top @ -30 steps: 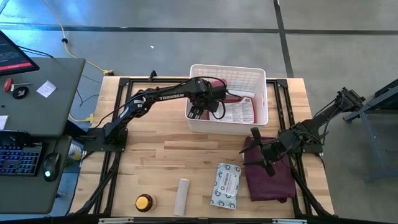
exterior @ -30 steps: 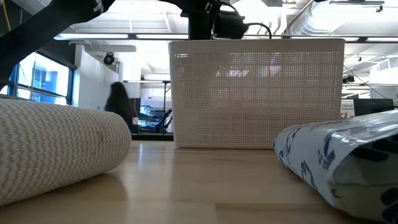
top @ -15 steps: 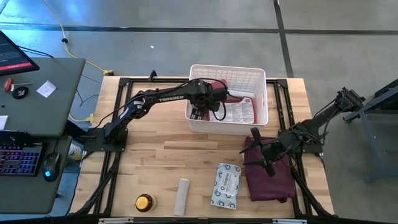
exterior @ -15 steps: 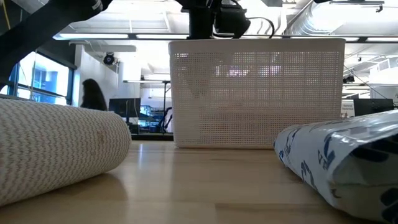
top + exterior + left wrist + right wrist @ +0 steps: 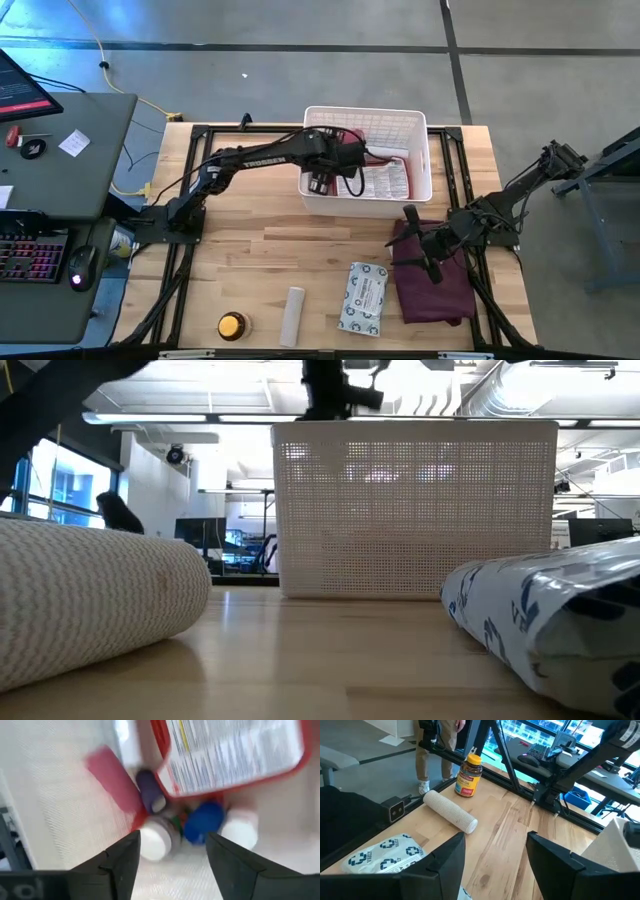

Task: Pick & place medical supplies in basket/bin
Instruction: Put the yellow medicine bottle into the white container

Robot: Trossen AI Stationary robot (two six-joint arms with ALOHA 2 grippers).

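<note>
The white basket (image 5: 415, 135) at the far side of the table already holds the red first-aid case (image 5: 235, 755), small bottles (image 5: 156, 840) and tubes (image 5: 112, 777). The left gripper (image 5: 170, 852) hangs over them with its fingers apart and nothing held. The white roll (image 5: 292, 315), the grey-white packet (image 5: 362, 298) and the orange-lidded bottle (image 5: 233, 325) wait near the front edge (nothing blocks them), while the right gripper (image 5: 495, 860), fingers apart, rests above the maroon cloth (image 5: 435, 295).

The white basket (image 5: 415, 510) stood at the far side of the wooden table (image 5: 330, 660), its lattice wall facing the camera. A dark arm (image 5: 325, 390) hung above its rim; its jaws were hidden. A woven white roll (image 5: 95, 600) lay close by, and a blue-printed white packet (image 5: 545, 610) opposite it.
</note>
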